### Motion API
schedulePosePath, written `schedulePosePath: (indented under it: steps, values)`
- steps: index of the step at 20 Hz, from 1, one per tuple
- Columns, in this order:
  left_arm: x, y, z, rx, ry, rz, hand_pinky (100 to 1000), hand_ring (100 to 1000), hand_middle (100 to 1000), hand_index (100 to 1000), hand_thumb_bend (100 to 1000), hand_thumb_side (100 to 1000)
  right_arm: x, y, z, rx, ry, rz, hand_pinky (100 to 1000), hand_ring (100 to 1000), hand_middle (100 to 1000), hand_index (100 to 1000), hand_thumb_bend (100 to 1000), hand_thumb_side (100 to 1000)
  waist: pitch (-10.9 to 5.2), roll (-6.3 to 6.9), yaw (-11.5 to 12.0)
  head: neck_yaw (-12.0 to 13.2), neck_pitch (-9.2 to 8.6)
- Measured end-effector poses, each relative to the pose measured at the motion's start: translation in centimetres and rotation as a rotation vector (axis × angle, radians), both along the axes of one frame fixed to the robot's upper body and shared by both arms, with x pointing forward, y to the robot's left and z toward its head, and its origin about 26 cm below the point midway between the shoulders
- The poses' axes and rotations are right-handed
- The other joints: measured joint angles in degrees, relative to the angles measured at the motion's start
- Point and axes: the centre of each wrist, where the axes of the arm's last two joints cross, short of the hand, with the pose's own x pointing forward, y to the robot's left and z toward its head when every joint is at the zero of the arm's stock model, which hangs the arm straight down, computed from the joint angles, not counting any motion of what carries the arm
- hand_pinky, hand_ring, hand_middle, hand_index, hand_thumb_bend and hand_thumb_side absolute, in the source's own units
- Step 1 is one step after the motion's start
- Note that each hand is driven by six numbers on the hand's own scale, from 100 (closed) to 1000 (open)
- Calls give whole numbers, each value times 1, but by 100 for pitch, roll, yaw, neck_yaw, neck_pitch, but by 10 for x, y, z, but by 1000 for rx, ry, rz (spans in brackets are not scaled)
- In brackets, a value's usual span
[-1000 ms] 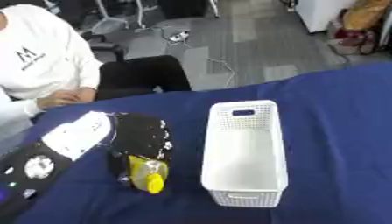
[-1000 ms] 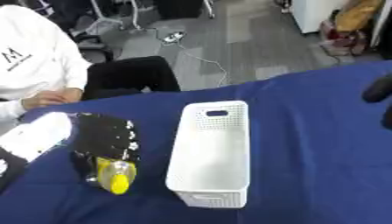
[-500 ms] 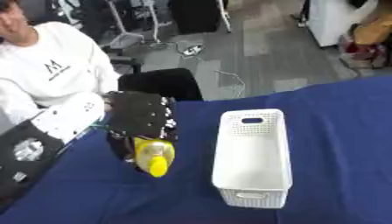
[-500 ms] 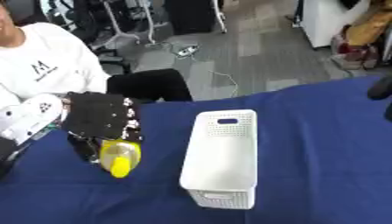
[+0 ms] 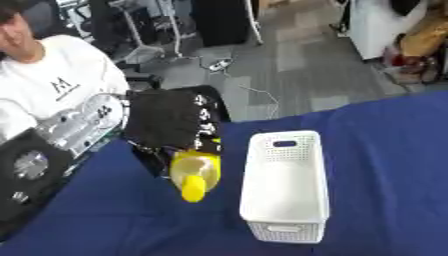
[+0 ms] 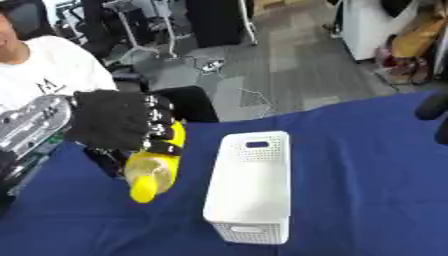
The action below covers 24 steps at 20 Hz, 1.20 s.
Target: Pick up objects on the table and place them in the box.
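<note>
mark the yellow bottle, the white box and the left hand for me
yellow bottle [image 5: 194, 175], left eye view, on its clear yellow body below the fingers.
white box [image 5: 287, 145], left eye view, on the far end wall by the handle slot.
left hand [image 5: 166, 117], left eye view, on the black back of the hand.

blue tablecloth [image 5: 385, 150] spread over the table, grey tiled floor [image 5: 289, 65] seen beyond it, cables [image 5: 249, 92] trailed across the floor, black chair bases [image 5: 131, 30] stood at the far left, white cabinet [image 5: 381, 22] placed at upper right, orange bag [image 5: 429, 35] set beside it
</note>
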Motion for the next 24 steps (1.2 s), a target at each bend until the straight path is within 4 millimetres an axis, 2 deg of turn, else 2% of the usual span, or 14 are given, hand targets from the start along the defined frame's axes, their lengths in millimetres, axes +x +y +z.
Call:
schedulePosePath:
  steps: [4,9,14,18,19,20,21,22,23,24]
  values:
    - [2,-15,8,4,-31,-54,380,289,183,331,718,415,0,1,0,2,3,5,614,498,551,625,173,1000,0,0,-3,-2,-8]
    - [6,-33,7,14,-30,-123,386,297,196,345,694,416,0,3,-1,3,7,19,616,498,550,625,172,1000,1,-1,-69,-1,-85]
    - [12,-42,-1,-18,1,-174,361,301,200,356,665,423,-1,9,0,3,10,47,616,498,551,625,170,1000,35,13,-168,30,-205]
    - [17,-46,-7,-35,16,-186,364,306,208,368,645,430,-1,14,4,11,-2,71,615,498,551,625,168,1000,128,47,-262,140,-311]
    - [18,-47,-7,-38,18,-185,384,320,223,376,604,454,-1,15,5,13,-4,76,616,498,551,625,168,1000,148,56,-277,162,-343]
    - [19,-46,-7,-39,20,-180,424,360,270,398,529,501,-1,16,6,15,-5,80,616,498,551,625,167,1000,167,62,-295,168,-365]
    - [21,-45,-9,-42,24,-172,510,458,393,471,557,551,-2,17,7,15,-8,82,616,498,551,625,168,1000,189,66,-304,182,-396]
    - [23,-44,-10,-46,29,-157,489,436,364,451,544,540,-2,18,7,16,-9,87,616,498,551,625,168,1000,204,69,-317,190,-409]
    - [25,-43,-12,-51,33,-138,710,734,717,676,641,713,-2,19,7,19,-10,92,616,498,551,625,167,1000,217,73,-327,203,-418]
    - [28,-41,-14,-55,37,-110,751,778,768,708,659,746,-2,19,8,19,-12,95,616,498,551,625,167,1000,230,81,-336,205,-440]
